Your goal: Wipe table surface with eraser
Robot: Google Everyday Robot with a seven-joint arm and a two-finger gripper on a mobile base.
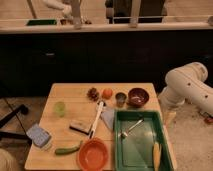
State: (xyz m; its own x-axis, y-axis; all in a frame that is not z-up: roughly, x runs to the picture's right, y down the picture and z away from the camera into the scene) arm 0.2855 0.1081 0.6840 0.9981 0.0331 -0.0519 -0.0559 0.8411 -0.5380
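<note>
Item: one-arm robot at a slatted wooden bench [65, 92]. Arm [187, 85]: white, bent, standing off the bench's right end. The jaws fall outside what is shown, so whether they are apart or together cannot be told; places below are therefore given against the arm that carries the jaws. Eraser [80, 127]: flat block, pale top over a dark base, lying on the bench left of centre, well apart from the arm and touched by nothing. White-handled brush [96, 119]: just beside the eraser on its arm-ward side, lying lengthwise. Green tray [140, 112]: the bench's arm-side half, holding a metal utensil [131, 128] and a yellow object [156, 155]. Dark red bowl [138, 96]: nearest the arm, at the far edge; beside it, going away from the arm, a small metal cup [120, 98], an orange [107, 93] and a pine cone [93, 93]. Green cup [60, 108]: far-left area. Checkered sponge [38, 135]: the corner farthest from the arm. Orange bowl [93, 154] and a green vegetable [68, 149]: near edge.
</note>
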